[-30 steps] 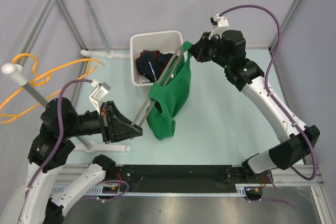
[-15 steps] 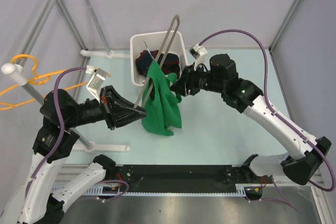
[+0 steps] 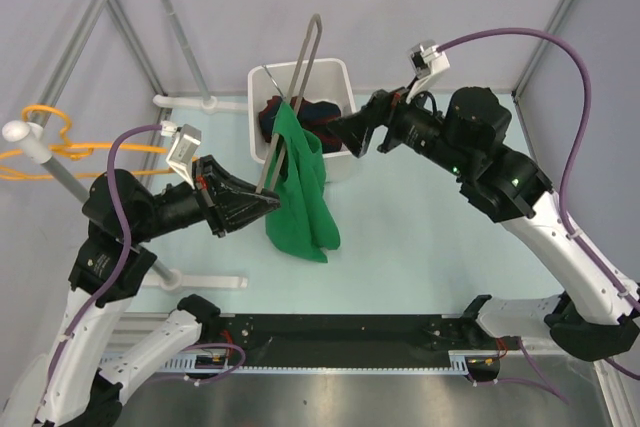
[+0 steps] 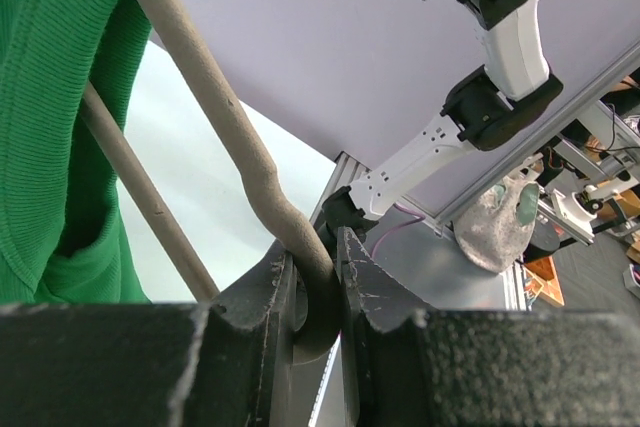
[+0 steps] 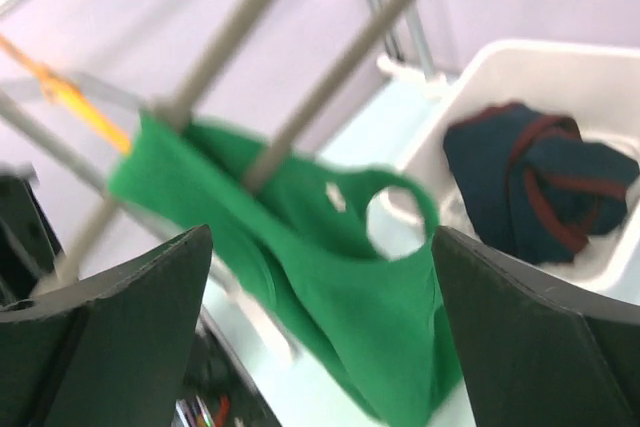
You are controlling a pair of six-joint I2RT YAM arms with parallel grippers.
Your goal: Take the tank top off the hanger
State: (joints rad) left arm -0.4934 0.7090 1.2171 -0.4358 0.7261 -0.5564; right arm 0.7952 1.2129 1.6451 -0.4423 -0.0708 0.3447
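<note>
Green tank top (image 3: 298, 182) hangs off the tilted hanger (image 4: 222, 107), just near of the white bin (image 3: 340, 72), cloth draped over one arm. My left pincer (image 4: 318, 277) is clamped on the hanger's near end. My right pincer (image 3: 345, 137) is at the cloth's right, spread wide and empty.

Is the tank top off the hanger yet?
Not yet: the tank top hangs on the hanger, a strap looped over its bar. The left gripper clamps the hanger's end.
</note>
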